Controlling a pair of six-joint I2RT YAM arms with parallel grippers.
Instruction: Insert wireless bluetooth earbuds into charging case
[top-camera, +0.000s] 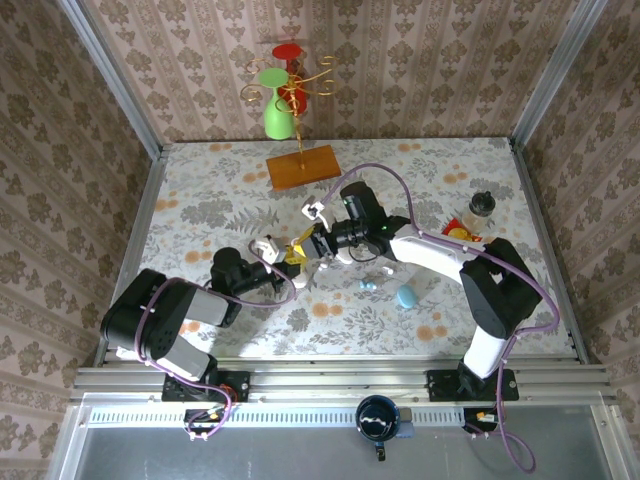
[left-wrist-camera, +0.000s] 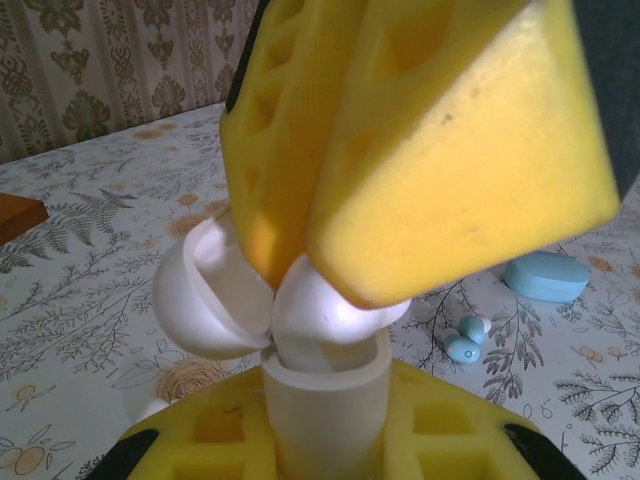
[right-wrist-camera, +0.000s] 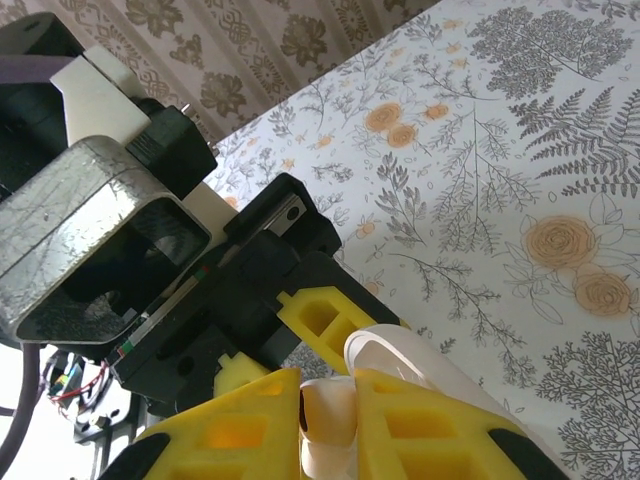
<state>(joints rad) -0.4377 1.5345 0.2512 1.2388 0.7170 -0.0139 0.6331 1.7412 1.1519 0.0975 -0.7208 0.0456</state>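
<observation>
My left gripper (left-wrist-camera: 325, 425) is shut on the body of a white charging case (left-wrist-camera: 322, 395), held upright with its lid (left-wrist-camera: 205, 300) swung open to the left. From above, my right gripper (right-wrist-camera: 328, 425) is shut on a white earbud (right-wrist-camera: 332, 412) and presses it into the case's open mouth (left-wrist-camera: 335, 312). In the top view the two grippers meet at mid-table, the left gripper (top-camera: 283, 256) against the right gripper (top-camera: 312, 246). Two pale blue earbuds (left-wrist-camera: 465, 338) lie loose on the cloth beside a closed pale blue case (left-wrist-camera: 547, 276).
The blue earbuds (top-camera: 368, 285) and blue case (top-camera: 405, 296) lie right of the grippers. At the back stand a wooden board (top-camera: 303, 166) and a green vase (top-camera: 278, 118) by a wire stand. A small jar (top-camera: 482, 205) and a red-yellow object (top-camera: 458, 232) sit at the right.
</observation>
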